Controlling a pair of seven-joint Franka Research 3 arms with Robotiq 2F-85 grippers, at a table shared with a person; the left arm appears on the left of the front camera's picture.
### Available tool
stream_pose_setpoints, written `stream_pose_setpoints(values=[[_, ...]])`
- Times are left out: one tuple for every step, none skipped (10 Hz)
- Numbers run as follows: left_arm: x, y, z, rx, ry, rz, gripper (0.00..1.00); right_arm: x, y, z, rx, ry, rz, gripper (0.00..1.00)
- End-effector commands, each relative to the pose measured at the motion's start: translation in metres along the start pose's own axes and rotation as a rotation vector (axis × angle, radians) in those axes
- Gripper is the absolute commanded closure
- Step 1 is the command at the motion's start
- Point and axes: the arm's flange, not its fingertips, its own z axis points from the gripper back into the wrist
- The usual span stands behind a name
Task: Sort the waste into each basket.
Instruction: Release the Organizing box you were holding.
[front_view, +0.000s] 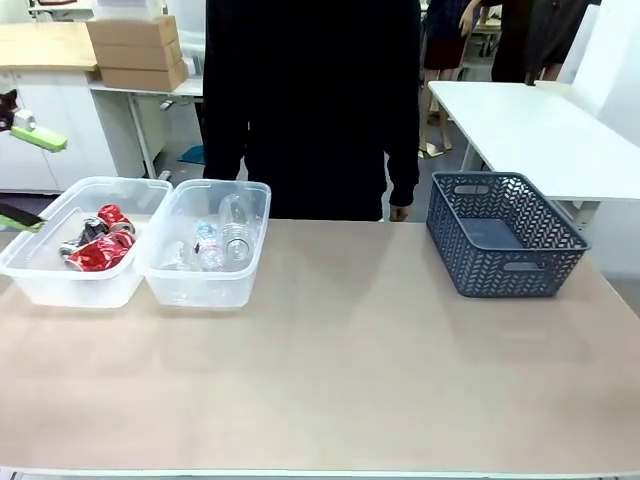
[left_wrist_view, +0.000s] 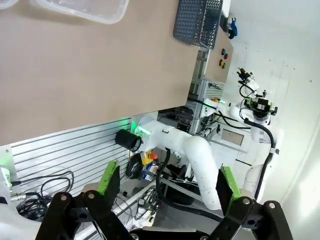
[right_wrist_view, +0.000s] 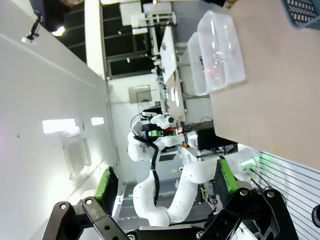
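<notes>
Two clear tubs stand side by side at the table's far left. Several dented red-and-silver cans (front_view: 100, 245) lie in the left tub (front_view: 75, 290). Clear plastic bottles (front_view: 225, 240) lie in the right tub (front_view: 200, 290). My left gripper (front_view: 25, 178) shows at the picture's left edge, beside the can tub, with its green pads apart. The left wrist view has the left gripper (left_wrist_view: 167, 180) open with nothing between its fingers, off the table's edge, and a tub's corner (left_wrist_view: 90, 7) at the top. My right gripper (right_wrist_view: 165, 180) is open too, far from both tubs (right_wrist_view: 217, 55).
A dark blue-grey lattice basket (front_view: 500, 235) stands at the table's far right, with nothing in it. A person in black stands at the far side, one hand (front_view: 400, 212) at the table's edge. The tan tabletop (front_view: 350, 370) is bare in the middle and front.
</notes>
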Motion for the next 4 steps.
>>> stream_pose_setpoints(values=[[-0.0004,0.0027,0.0079,-0.014,-0.005,-0.029,0.00,0.0007,-0.0024,0.0064,-0.014,-0.004,0.035,0.00],[-0.0004,0.0027,0.0079,-0.014,-0.005,-0.029,0.00,0.0007,-0.0024,0.0064,-0.014,-0.004,0.035,0.00],[-0.0004,0.0027,0.0079,-0.014,-0.005,-0.029,0.00,0.0007,-0.0024,0.0064,-0.014,-0.004,0.035,0.00],[-0.0004,0.0027,0.0079,-0.014,-0.005,-0.029,0.00,0.0007,-0.0024,0.0064,-0.014,-0.004,0.035,0.00]])
